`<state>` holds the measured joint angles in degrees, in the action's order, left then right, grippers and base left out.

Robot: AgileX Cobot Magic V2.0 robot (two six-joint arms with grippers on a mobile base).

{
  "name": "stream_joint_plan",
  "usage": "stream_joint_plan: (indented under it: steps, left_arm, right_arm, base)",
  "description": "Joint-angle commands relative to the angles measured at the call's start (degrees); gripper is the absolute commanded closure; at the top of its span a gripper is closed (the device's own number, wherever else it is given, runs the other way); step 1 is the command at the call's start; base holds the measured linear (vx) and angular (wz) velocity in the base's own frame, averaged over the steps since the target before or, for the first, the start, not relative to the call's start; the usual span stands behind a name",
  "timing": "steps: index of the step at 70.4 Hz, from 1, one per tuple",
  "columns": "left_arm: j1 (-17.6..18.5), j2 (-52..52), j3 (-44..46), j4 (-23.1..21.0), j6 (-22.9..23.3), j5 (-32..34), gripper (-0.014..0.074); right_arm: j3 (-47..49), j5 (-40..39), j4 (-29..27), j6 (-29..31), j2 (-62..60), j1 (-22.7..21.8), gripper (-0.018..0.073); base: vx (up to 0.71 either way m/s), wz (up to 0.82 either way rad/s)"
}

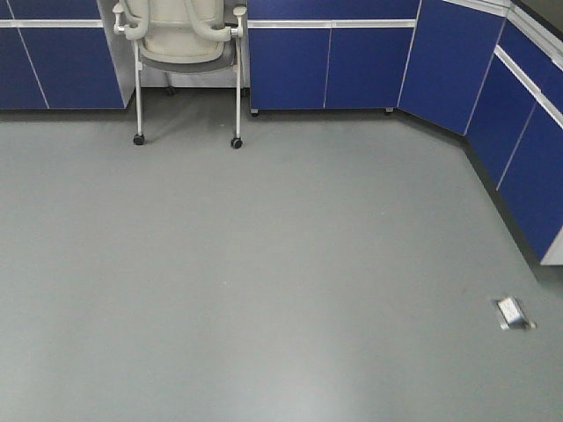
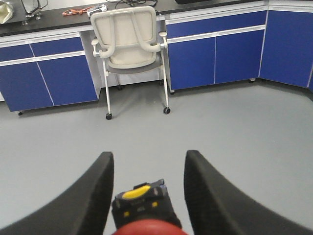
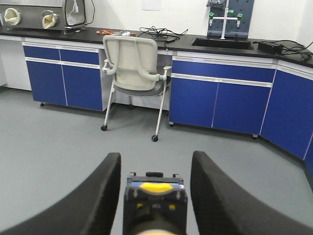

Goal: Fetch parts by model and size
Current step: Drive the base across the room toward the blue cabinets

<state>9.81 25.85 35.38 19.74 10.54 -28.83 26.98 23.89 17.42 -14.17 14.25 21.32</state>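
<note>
In the left wrist view my left gripper [image 2: 147, 154] holds a push-button switch [image 2: 143, 208] deep between its black fingers [image 2: 93, 196]. Its red round cap fills the bottom edge, and its dark base with yellow marks points forward. My right gripper [image 3: 156, 154] is shut on a second switch [image 3: 154, 200], whose dark base carries a yellow and blue end. A pale yellow cap just shows at the frame's bottom. Both grippers hang above bare grey floor. Neither gripper appears in the exterior front view.
A white wheeled chair [image 1: 180, 40] [image 2: 132, 39] [image 3: 134, 63] stands ahead against blue cabinets [image 1: 330, 61] [image 3: 220, 100] under a black counter. More cabinets [image 1: 528, 132] run along the right. A metal floor socket [image 1: 512, 312] sits at the right on the grey floor.
</note>
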Motion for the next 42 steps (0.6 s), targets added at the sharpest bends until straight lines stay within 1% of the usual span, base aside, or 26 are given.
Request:
stream_joint_plan:
  steps: [1,42]
  left_arm:
    - [-0.1,0.4,1.4,0.3,0.1,4.4,0.0603]
    - [-0.1,0.4,1.4,0.3,0.1,4.4,0.0603]
  right_arm:
    - [1.5,-4.8,1.0,0.5,0.5,-0.3,0.0564]
    - [1.5,-4.8,0.9,0.5,0.5,-0.3,0.0564]
  base:
    - [0.67,0.02]
    - [0.63,-0.02]
